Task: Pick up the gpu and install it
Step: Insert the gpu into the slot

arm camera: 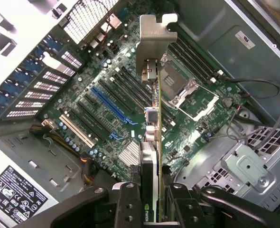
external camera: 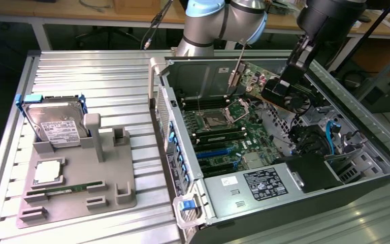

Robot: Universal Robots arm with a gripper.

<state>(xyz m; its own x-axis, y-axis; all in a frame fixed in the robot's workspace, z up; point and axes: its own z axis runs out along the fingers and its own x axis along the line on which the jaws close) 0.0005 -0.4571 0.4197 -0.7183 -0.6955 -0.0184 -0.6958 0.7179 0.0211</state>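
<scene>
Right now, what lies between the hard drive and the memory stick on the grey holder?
A square silver processor, lying flat on the holder, as the exterior view shows.

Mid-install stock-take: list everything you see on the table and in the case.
gpu: one, black and brown, held over the motherboard
motherboard: one, green, inside the case
power supply: one, grey, labelled, inside case
case: one, black, open, exterior view's right
hard drive: one, silver, upright in the tray
processor: one, silver, flat on tray
memory stick: one, green, lying in tray
tray: one, grey, exterior view's left
table: one, silver, under everything
arm: one, grey and blue, behind case
gripper: one, black, shut on the gpu
</scene>
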